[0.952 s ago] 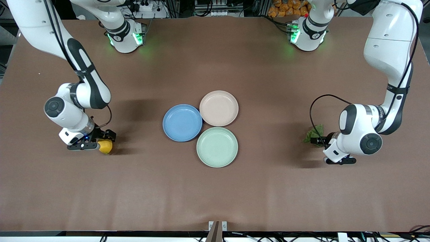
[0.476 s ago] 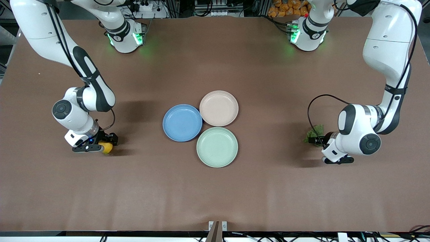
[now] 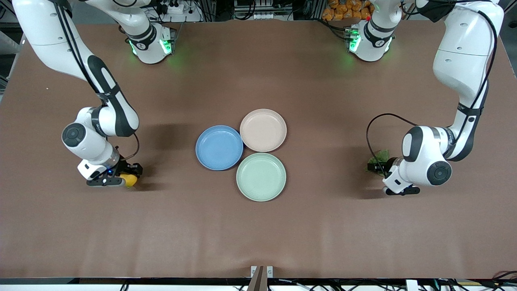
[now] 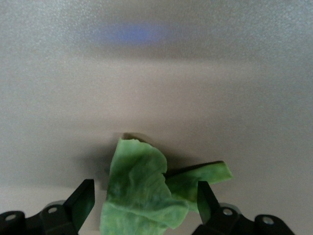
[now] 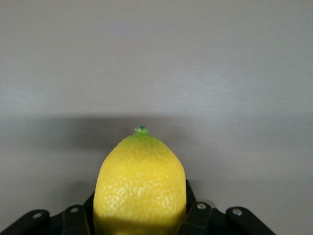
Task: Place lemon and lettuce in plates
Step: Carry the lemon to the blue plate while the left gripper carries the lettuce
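I had the right gripper [image 3: 121,180] clamped on the lemon [image 5: 140,186] at lower left; the left gripper [image 4: 146,208] straddled the lettuce [image 4: 146,191], fingers apart; it needed closing next.

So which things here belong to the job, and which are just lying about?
Job:
lemon, between right gripper fingers
lettuce, between left gripper fingers
blue plate
beige-pink plate

Lying about:
pale green plate
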Robot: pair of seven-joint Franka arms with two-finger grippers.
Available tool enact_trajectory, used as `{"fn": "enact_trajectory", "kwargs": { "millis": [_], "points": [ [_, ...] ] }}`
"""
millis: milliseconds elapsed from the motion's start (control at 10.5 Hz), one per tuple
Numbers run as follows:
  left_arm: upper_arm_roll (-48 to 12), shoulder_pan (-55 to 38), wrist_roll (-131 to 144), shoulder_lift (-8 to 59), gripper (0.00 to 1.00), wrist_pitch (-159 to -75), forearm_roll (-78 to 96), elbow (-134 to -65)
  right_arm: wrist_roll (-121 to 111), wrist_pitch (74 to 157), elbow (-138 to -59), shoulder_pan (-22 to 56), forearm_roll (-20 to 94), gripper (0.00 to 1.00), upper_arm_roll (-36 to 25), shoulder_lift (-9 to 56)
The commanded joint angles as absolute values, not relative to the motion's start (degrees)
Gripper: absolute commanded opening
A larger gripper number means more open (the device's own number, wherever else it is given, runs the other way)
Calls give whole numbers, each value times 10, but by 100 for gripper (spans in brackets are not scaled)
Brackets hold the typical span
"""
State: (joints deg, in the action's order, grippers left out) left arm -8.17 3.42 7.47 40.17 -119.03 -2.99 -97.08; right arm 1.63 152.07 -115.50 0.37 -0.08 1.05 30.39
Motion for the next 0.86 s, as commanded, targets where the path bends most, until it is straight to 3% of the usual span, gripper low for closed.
{"fn": "enact_trajectory", "kwargs": {
  "millis": [0,190,381,762],
  "points": [
    [-83,33,69,394,32,-1193,-16,-978,133,1479,-1117,26,-1,0,49,301],
    [-90,34,70,387,11,-1179,-5,-976,229,1451,-1098,43,-6,0,91,297],
    [-91,30,99,374,0,-1157,2,-973,318,1436,-1084,66,-9,0,126,298],
    [-144,27,216,350,0,-1068,2,-936,461,1436,-1089,86,-48,0,193,299]
  ]
}}
